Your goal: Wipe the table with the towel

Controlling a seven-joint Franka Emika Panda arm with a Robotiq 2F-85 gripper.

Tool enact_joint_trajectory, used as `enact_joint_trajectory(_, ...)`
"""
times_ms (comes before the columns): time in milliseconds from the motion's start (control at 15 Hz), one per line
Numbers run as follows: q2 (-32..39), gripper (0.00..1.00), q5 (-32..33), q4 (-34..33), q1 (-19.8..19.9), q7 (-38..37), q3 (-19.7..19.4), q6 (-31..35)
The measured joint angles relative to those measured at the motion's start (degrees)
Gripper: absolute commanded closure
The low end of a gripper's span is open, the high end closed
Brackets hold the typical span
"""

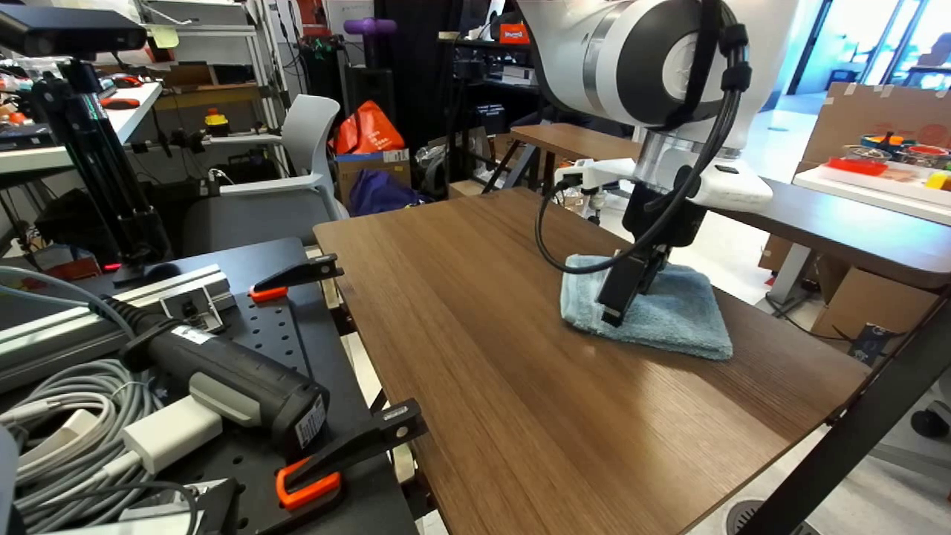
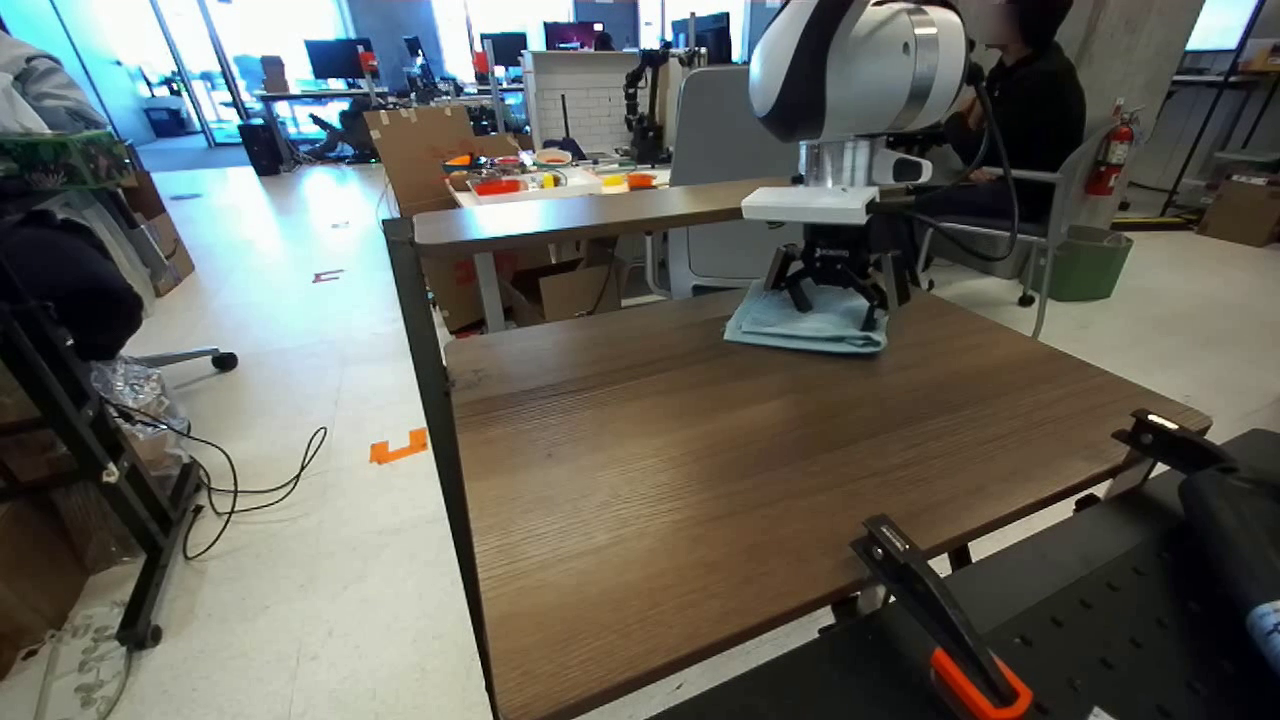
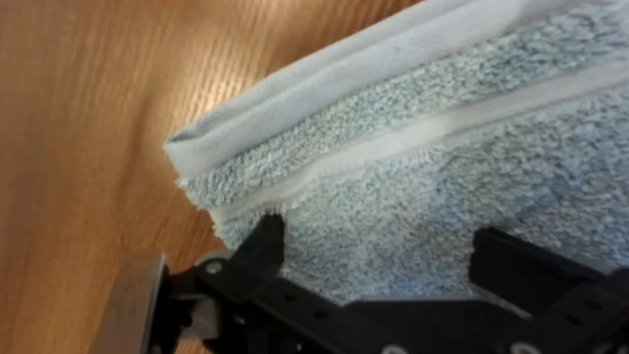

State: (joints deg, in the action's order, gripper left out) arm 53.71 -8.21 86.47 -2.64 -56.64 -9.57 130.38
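Wrist view, towel: folded light-blue terry pad, flat on the wood-grain bench; pale woven bands run along one edge.
Wrist view, pincer: fingers set wide apart, cloth of the towel showing between them; whether the tips press on it cannot be told.
Arm, in an exterior view: white and black, above the towel, pincer pointing down at the pad.
Clamps, in an exterior view: two, black with orange, along the bench edge across from the towel.
Black handheld tool, in an exterior view: past that edge, well apart from the towel.
Long brown table, in an exterior view: behind the towel, beyond the bench.
Seated person, in an exterior view: behind the towel, in dark clothing.
Green bin, in an exterior view: farther back than the towel.
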Motion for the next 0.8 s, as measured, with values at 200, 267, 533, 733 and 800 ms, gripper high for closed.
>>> enact_joint_trajectory(200,0.97,0.00,1.11,2.23,-0.42,-3.99,-3.07,7.98)
enact_joint_trajectory(267,1.18,0.00,1.95,2.16,-0.70,-5.58,-4.33,7.67)
enact_joint_trajectory(533,1.66,0.00,5.74,1.43,-0.87,-9.46,-7.25,3.43)
enact_joint_trajectory(733,1.08,0.00,9.69,2.68,-1.37,-10.74,-8.88,0.41)
enact_joint_trajectory(800,0.50,0.00,11.17,3.75,-1.60,-10.74,-9.17,-0.22)
